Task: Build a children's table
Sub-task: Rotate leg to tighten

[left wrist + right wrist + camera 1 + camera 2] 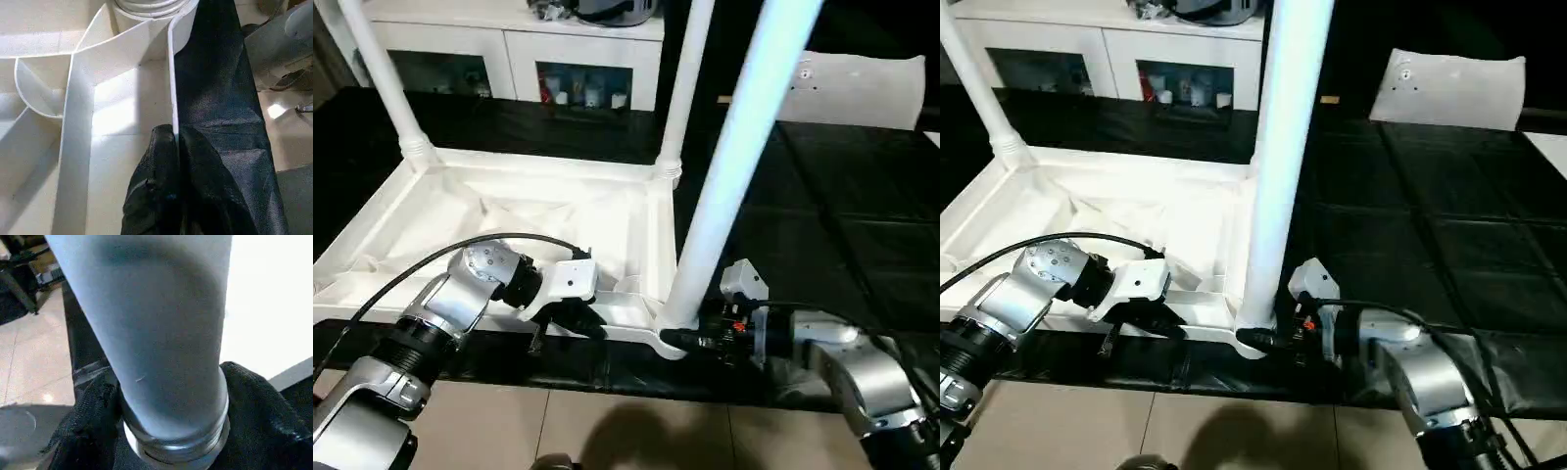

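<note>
Third leg going in at the near right corner

I have the white plastic rectangular table top (pixel 509 211) lying ribbed side up on the black-covered bench (pixel 822 206), with two long white tapered tube legs (pixel 680 93) upright in the far sockets. My right gripper (pixel 700 340) has its fingers around the base of a third leg (pixel 734 157) at the near right socket; my left gripper (pixel 176 147) pinches the top's near rim. I judge the fourth leg remains.

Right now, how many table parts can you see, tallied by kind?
Table top, upside down: 1
Legs standing in corner sockets: 3 — far left, far right, near right
Total: 4
</note>
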You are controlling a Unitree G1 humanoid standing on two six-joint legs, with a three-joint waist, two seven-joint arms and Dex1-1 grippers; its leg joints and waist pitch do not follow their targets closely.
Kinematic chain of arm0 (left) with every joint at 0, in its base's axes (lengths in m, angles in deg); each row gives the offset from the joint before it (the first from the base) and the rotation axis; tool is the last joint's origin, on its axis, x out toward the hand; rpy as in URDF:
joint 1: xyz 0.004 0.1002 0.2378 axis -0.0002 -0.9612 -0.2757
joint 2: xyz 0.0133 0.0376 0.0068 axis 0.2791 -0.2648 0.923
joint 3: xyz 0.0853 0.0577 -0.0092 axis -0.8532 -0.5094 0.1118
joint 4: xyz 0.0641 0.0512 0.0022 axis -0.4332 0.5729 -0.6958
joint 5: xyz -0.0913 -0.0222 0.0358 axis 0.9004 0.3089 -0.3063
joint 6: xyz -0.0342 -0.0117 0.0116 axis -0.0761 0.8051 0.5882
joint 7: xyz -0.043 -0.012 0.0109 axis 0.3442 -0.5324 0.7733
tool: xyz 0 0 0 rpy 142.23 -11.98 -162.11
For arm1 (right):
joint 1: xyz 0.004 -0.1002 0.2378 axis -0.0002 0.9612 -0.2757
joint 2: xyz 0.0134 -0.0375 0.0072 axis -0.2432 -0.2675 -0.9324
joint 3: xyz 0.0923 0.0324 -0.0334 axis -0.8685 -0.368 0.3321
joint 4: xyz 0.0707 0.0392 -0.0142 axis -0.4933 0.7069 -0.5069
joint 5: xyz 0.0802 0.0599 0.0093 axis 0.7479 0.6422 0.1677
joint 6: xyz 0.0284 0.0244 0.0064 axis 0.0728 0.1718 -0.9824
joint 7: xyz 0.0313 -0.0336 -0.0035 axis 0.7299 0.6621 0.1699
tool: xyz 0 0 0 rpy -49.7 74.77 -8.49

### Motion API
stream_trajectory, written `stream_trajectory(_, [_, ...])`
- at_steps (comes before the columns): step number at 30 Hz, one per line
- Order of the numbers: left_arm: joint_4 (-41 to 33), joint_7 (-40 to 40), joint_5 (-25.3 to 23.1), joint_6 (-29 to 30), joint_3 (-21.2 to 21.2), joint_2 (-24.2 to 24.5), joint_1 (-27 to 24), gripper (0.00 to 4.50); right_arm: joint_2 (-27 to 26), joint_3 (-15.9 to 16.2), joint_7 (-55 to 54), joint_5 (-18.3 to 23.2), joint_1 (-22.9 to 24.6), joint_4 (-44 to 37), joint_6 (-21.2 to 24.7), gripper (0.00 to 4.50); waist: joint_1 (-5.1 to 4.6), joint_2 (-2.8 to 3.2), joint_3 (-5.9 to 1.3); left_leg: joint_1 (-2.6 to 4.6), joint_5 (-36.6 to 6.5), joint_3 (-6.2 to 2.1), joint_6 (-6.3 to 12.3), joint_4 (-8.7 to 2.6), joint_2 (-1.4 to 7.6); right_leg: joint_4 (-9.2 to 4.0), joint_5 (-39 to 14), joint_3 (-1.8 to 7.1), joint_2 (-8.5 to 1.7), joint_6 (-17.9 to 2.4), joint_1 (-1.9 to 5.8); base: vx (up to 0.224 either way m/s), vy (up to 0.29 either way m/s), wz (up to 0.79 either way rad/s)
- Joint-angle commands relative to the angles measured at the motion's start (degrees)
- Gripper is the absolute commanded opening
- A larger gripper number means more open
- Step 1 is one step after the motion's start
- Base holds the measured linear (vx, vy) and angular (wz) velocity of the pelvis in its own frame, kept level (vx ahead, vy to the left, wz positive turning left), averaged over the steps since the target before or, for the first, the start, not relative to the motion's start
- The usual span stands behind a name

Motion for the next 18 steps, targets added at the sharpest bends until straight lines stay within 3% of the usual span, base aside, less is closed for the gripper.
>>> stream_trajectory(1, [-0.7, -0.35, -1.12, -0.71, -2.02, -1.6, -0.5, 0.0, -1.55, 2.03, -1.51, 0.92, 1.25, 0.54, 2.94, 2.72, -0.28, 0.64, -2.75, 0.83, -12.02, -2.21, 0.69, -4.54, 5.19, -5.78, -19.88, 4.25, -8.31, -7.56, 1.58, 0.0, 0.0, 0.0])
stream_trajectory(5, [0.17, -4.65, -2.8, 1.23, -1.16, -1.97, -0.55, 0.0, -1.74, 3.09, -2.76, -1.46, 2.04, -0.23, 1.02, 2.72, -0.63, 0.47, -2.6, 1.04, -14.09, -2.32, 0.08, -4.71, 5.21, -5.95, -22.11, 4.33, -8.35, -7.14, 1.43, 0.0, 0.0, 0.0])
stream_trajectory(7, [0.5, -7.18, -2.78, 3.53, -0.04, -2.68, -0.59, 0.0, -2.31, 2.96, -4.17, -2.16, 2.14, -0.21, 0.51, 2.72, -0.62, 0.82, -2.16, 1.45, -16.35, -2.37, -0.23, -4.77, 5.04, -6.52, -26.63, 4.29, -8.51, -6.62, 1.13, 0.0, 0.0, 0.0])
stream_trajectory(8, [0.02, -9.0, -1.71, 6.22, 1.33, -3.71, -1.0, 0.0, -3.46, 2.48, -6.44, -3.02, 2.03, 0.46, -0.24, 2.72, -0.85, 0.42, -1.72, 2.31, -19.92, -2.53, -0.73, -4.56, 4.65, -7.66, -34.8, 4.01, -8.77, -4.82, 0.76, 0.0, 0.0, 0.0])
stream_trajectory(10, [-1.22, -12.6, -0.17, 10.54, 3.51, -5.81, -1.67, 0.0, -6.17, 0.96, -11.92, -4.25, 1.37, 2.52, -0.71, 2.72, -1.24, 0.3, -1.55, 2.75, -21.59, -2.79, -1.41, -4.3, 4.27, -8.29, -40.06, 3.47, -8.92, -3.34, 0.29, 0.0, 0.0, 0.0])
stream_trajectory(11, [-2.26, -14.97, 0.95, 13.27, 4.9, -7.73, -1.92, 0.0, -8.09, -0.11, -15.24, -4.42, 0.79, 3.68, -0.69, 2.72, -1.49, 0.17, -1.64, 2.65, -22.18, -3.01, -1.33, -4.42, 4.2, -8.65, -40.94, 3.14, -8.83, -2.19, 0.47, 0.0, 0.0, 0.0])
stream_trajectory(13, [-3.17, -18.48, 2.48, 16.79, 6.84, -10.71, -1.89, 0.0, -10.88, -1.89, -19.56, -4.15, -0.32, 5.37, -0.12, 2.72, -1.98, 0.14, -1.74, 2.63, -23.02, -3.11, -1.6, -4.72, 4.47, -8.34, -38.9, 2.78, -8.6, -2.58, 0.45, 0.0, 0.0, 0.0])
stream_trajectory(14, [-3.54, -20.15, 3.11, 18.35, 7.73, -12.14, -1.84, 0.0, -12.24, -2.79, -21.51, -3.91, -0.86, 6.12, 0.34, 2.72, -2.37, 0.41, -1.91, 2.46, -23.92, -3.32, -1.71, -4.83, 4.63, -8.28, -36.95, 2.28, -8.88, -2.96, 0.77, -0.012, 0.053, -0.09])
stream_trajectory(15, [-3.56, -20.28, 3.14, 18.47, 7.77, -12.27, -1.84, 0.0, -12.37, -2.86, -21.69, -3.89, -0.94, 6.21, 0.38, 2.72, -2.77, 0.55, -2.23, 1.54, -23.21, -3.68, -1.75, -5.4, 5.08, -7.63, -32.92, 2.07, -9.1, -3.38, 1.68, -0.012, 0.053, -0.09])
stream_trajectory(16, [-4.05, -22.98, 3.7, 20.81, 8.68, -14.92, -1.75, 0.0, -15.13, -4.38, -25.31, -3.48, -2.5, 7.96, 1.08, 2.72, -3.14, 0.68, -2.58, 0.72, -21.34, -3.74, -1.65, -5.73, 5.48, -6.84, -26.97, 2.36, -9.28, -4.82, 2.11, 0.015, 0.061, -0.13])
stream_trajectory(18, [-3.7, -29.42, 3.36, 24.05, 10.16, -20.39, -1.07, 0.0, -20.74, -7.3, -32.15, -2.47, -6.46, 12.52, 2.29, 2.72, -3.65, 0.74, -2.9, 0.86, -18.6, -3.39, -2.22, -5.57, 5.57, -6.01, -18.84, 2.58, -9.31, -8.24, 1.61, 0.0, 0.0, 0.0])
